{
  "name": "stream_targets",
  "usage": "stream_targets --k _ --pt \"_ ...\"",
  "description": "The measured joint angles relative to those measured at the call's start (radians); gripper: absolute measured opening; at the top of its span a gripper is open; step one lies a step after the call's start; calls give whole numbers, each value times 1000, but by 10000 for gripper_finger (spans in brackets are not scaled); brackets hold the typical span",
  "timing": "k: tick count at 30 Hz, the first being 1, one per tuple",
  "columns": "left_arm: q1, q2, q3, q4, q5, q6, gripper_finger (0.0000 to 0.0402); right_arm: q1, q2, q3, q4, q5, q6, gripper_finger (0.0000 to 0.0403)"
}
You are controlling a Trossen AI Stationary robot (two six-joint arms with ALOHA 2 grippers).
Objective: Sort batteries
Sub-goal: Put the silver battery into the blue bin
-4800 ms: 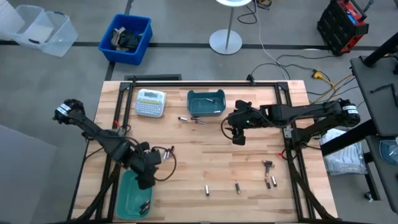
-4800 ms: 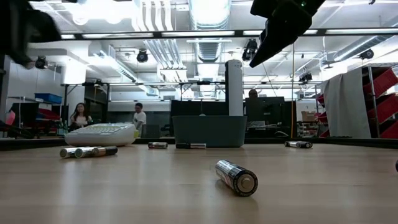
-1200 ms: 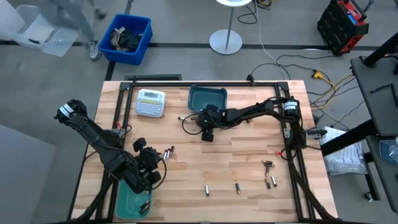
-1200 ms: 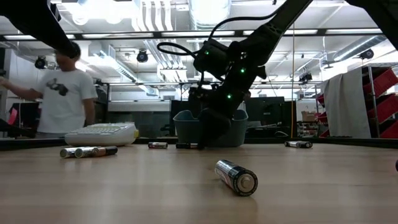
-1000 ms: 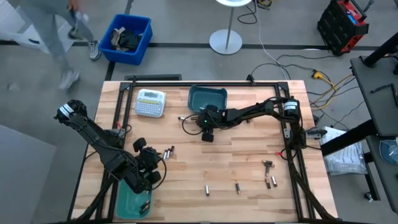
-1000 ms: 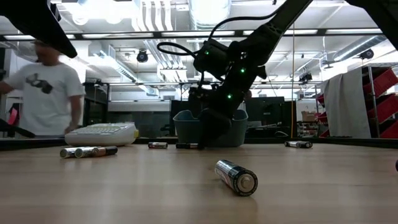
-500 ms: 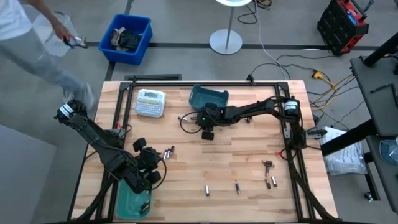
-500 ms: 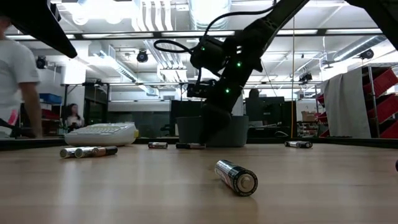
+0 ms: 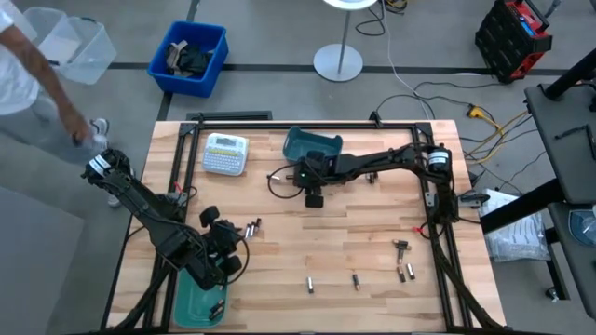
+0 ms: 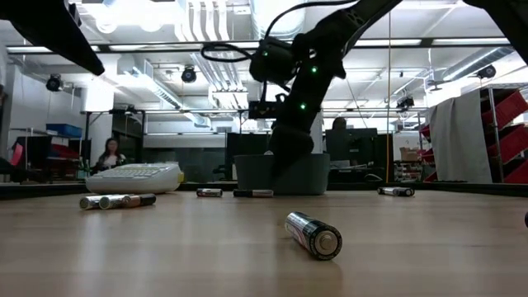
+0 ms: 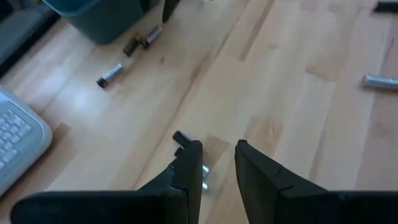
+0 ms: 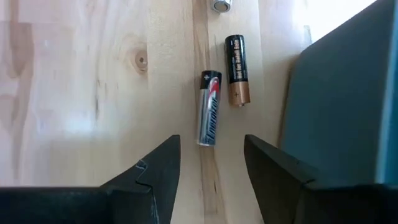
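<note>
Right gripper (image 12: pixel 208 171), fingers spread and empty, hovers over 2 batteries (image 12: pixel 209 117) beside the teal bin (image 12: pixel 339 99); left gripper (image 11: pixel 216 163) is open near the tabletop's (image 9: pixel 372 242) left edge.

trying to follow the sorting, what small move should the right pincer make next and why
Probably lower straight down onto the silver-and-black battery. The right pincer hangs open above the table beside the teal bin, its fingers spread to either side of that battery's near end. A copper-and-black battery lies close alongside, so a straight descent seems likeliest to catch only one.
</note>
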Motion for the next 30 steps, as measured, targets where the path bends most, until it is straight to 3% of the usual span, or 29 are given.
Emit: stream_targets --k 11,19,24,30 --pt "0 0 0 7 -128 5 76 0 -79 3 -15 -61 12 167" --pt "-1 0 0 11 -72 16 76 0 -81 10 -21 -85 26 178" --pt "-16 0 -1 15 -60 9 76 0 -85 24 -138 -105 54 173" --pt "-29 0 -2 21 -59 -1 76 0 -77 -18 -155 -149 -34 166"
